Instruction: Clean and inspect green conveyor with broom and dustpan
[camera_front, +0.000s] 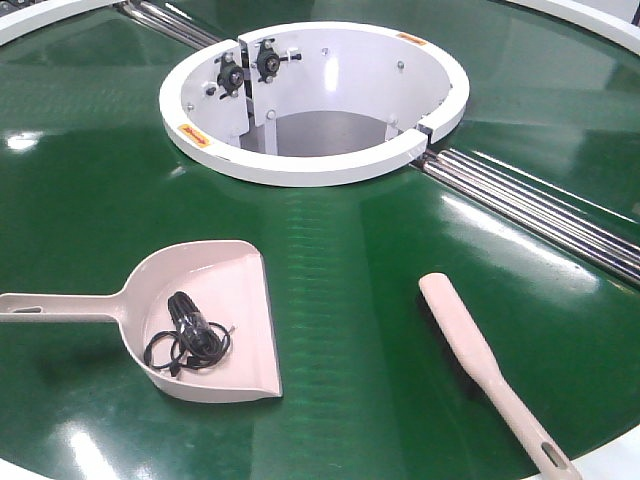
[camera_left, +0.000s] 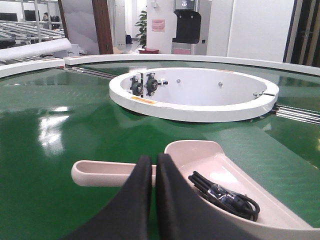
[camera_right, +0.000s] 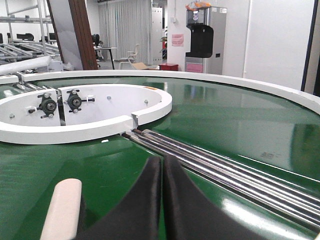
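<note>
I see one dustpan (camera_front: 215, 300) lying flat on the green conveyor (camera_front: 340, 300) toward its near left edge, handle pointing off to the left edge and its flat lip facing right, toward the broom. Inside it sits a single coiled black cable (camera_front: 188, 335), bunched against the back wall on the handle side; from the left wrist view the same coil lies in the scoop just right of my claw. One broom (camera_front: 480, 365) lies bristles-down on the belt toward the near right edge, well apart from the dustpan, its rounded head aimed at the centre and the slotted handle end reaching the near right rim. Between and beyond the two stands the white central ring (camera_front: 300, 165), with two black bearing units (camera_front: 250, 68) bolted to its inner wall. One set of silver rails (camera_front: 540, 215) runs from the ring out toward the far right edge, behind the broom. My left claw (camera_left: 154, 172) hovers well above the belt, short of the dustpan, fingers pressed together with nothing between them. My right claw (camera_right: 162, 172) is likewise closed on nothing, with the broom head just to its left and the rails just ahead.
</note>
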